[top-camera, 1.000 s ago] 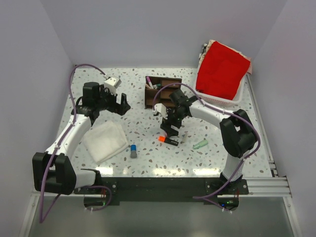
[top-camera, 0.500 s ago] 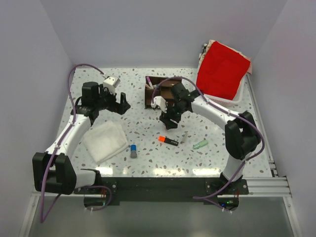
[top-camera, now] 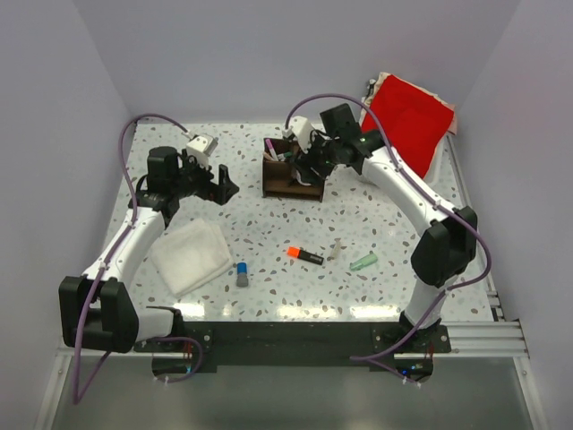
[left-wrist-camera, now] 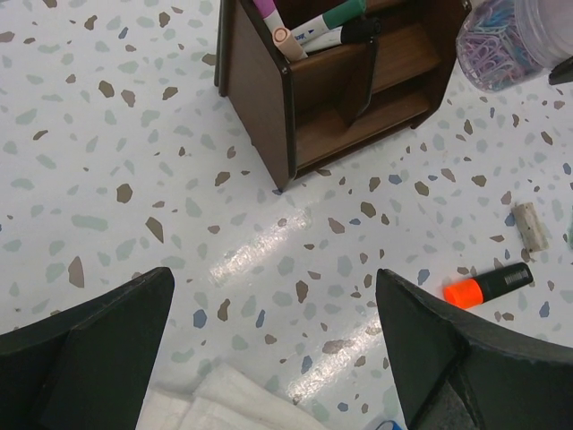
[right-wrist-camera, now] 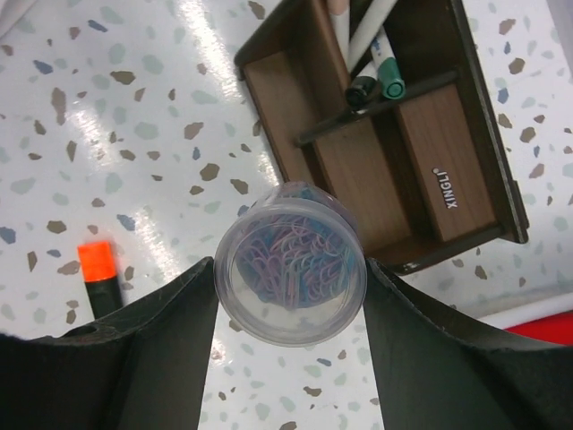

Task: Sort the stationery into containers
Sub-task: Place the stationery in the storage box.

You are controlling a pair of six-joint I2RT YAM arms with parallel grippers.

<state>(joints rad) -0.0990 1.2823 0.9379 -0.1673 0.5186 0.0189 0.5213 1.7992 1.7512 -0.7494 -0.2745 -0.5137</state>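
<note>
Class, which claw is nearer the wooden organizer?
Right. The right claw, holding a paper-clip pot, hangs just beside the organizer; the left claw is well off to its left.

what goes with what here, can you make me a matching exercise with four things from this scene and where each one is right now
Things
1. paper clip pot
2. highlighter
3. green-capped pen
4. white cloth

Places
A. standing in the wooden organizer
B. flat on the table beside the left arm
C. held in the right end effector, off the table
D. lying mid-table, on the near side of the organizer

Pairs: 1-C, 2-D, 3-A, 4-B
</note>
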